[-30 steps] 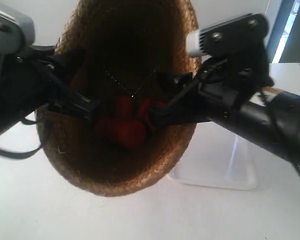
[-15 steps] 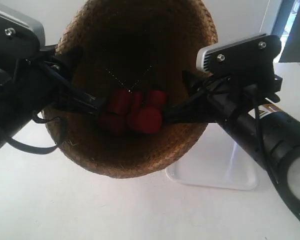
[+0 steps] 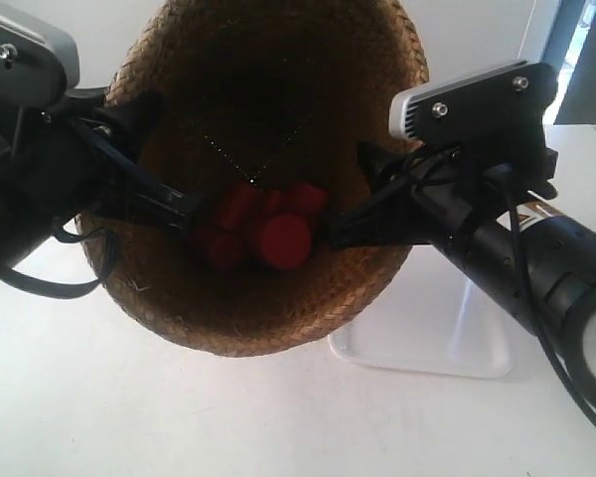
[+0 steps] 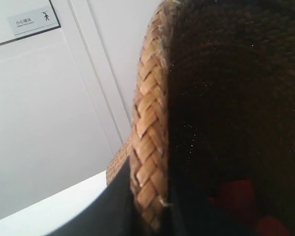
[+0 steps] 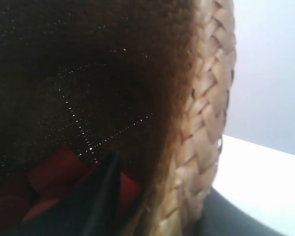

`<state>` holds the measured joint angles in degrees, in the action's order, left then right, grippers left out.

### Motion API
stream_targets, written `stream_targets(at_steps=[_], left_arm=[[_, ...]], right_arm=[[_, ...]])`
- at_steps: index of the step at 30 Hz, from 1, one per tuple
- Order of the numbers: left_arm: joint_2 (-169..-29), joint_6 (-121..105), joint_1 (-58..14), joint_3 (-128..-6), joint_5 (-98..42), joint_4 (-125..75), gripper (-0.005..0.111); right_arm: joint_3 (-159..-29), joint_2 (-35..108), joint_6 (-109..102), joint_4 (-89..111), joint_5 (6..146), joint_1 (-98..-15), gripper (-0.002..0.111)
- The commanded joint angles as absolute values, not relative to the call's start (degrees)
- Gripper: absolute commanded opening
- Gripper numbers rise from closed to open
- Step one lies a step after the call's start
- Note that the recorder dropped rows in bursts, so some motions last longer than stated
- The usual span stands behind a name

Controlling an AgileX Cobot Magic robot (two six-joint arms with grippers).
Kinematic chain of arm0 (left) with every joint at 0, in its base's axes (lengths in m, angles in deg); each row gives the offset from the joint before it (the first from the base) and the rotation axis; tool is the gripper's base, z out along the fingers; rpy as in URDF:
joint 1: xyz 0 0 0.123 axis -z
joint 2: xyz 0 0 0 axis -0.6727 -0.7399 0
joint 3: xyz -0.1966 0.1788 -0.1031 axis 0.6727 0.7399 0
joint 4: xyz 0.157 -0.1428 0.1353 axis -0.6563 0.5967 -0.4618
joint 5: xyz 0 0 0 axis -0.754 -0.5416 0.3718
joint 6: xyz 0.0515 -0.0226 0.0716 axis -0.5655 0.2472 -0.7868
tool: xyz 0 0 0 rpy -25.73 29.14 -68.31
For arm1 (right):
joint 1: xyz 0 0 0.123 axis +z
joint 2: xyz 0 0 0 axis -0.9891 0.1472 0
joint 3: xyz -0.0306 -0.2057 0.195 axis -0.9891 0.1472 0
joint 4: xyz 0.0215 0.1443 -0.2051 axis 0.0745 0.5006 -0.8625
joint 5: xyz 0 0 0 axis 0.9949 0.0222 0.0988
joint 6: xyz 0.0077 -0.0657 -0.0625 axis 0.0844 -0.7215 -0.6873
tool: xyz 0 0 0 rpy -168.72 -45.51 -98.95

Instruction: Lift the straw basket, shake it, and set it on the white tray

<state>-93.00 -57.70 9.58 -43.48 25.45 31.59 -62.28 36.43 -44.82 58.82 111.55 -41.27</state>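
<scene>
The straw basket (image 3: 268, 308) hangs in the air, tipped with its mouth toward the exterior view. Several red round pieces (image 3: 263, 229) lie inside it. The arm at the exterior view's left holds one side of the rim with its gripper (image 3: 174, 209). The arm at the exterior view's right holds the opposite side with its gripper (image 3: 348, 224). My left gripper (image 4: 150, 206) is shut on the braided rim (image 4: 145, 123). My right gripper (image 5: 177, 206) is shut on the rim (image 5: 206, 123), one finger (image 5: 101, 196) inside. The white tray (image 3: 447, 338) lies on the table below, partly hidden by the basket.
A white tabletop (image 3: 129, 417) spreads under the basket. A pale wall and door panel (image 4: 49, 123) stand behind. A dark door frame (image 3: 556, 50) shows at the exterior view's upper right. Loose black cables (image 3: 50, 283) hang from the arm at the exterior view's left.
The basket has shifted a little to the right in the exterior view. The red pieces inside still lie in a cluster. Both grippers stay clamped on the rim.
</scene>
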Motion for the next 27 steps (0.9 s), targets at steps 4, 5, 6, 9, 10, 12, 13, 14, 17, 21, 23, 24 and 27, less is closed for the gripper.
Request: stream_targets(at_steps=[4, 5, 6, 9, 10, 12, 13, 14, 17, 21, 23, 24, 27], left_arm=[[-96.18, -54.19, 3.93, -43.83, 22.30, 28.49, 0.000], [-96.57, -53.93, 3.27, -43.83, 22.30, 28.32, 0.000], [-96.79, -53.77, 2.71, -43.83, 22.43, 28.17, 0.000], [-94.88, -56.94, 3.45, -43.83, 20.48, 28.66, 0.000], [-92.86, -58.66, 5.44, -43.69, 17.84, 29.08, 0.000], [-88.29, -60.57, 11.07, -42.44, 14.13, 29.20, 0.000], [-85.43, -60.91, 14.86, -41.50, 14.44, 29.34, 0.000], [-83.46, -61.05, 18.70, -40.38, 16.11, 30.09, 0.000], [-81.74, -64.83, 26.81, -36.99, 27.60, 35.55, 0.000], [-93.56, -58.78, 13.88, -38.61, 34.48, 27.69, 0.000], [-98.16, -52.59, 4.43, -42.02, 21.49, 24.16, 0.000], [-98.15, -51.35, 3.86, -42.16, 19.57, 23.51, 0.000], [-96.90, -51.85, 4.09, -42.05, 21.77, 23.37, 0.000]], right_arm=[[-62.83, 38.08, -46.79, 54.46, 113.48, -42.02, 0.000], [-62.83, 38.18, -46.79, 54.46, 113.48, -42.22, 0.000], [-62.83, 38.18, -46.89, 54.70, 113.48, -42.21, 0.000], [-62.83, 34.88, -51.59, 56.90, 108.09, -41.61, 0.000], [-62.73, 31.88, -53.15, 57.37, 104.40, -40.57, 0.000], [-62.26, 23.78, -53.93, 57.38, 96.08, -36.08, 0.000], [-61.89, 20.60, -53.93, 57.38, 94.94, -33.41, 0.000], [-61.45, 17.20, -53.93, 57.62, 95.09, -30.95, 0.000], [-58.82, 12.67, -54.34, 59.73, 103.62, -28.59, 0.000], [-58.24, 31.31, -51.41, 58.43, 130.11, -35.95, 0.000], [-63.47, 39.06, -51.43, 59.11, 115.24, -38.18, 0.000], [-63.82, 40.30, -50.87, 59.11, 115.37, -38.18, 0.000], [-63.82, 39.48, -50.76, 59.11, 116.68, -38.18, 0.000]])
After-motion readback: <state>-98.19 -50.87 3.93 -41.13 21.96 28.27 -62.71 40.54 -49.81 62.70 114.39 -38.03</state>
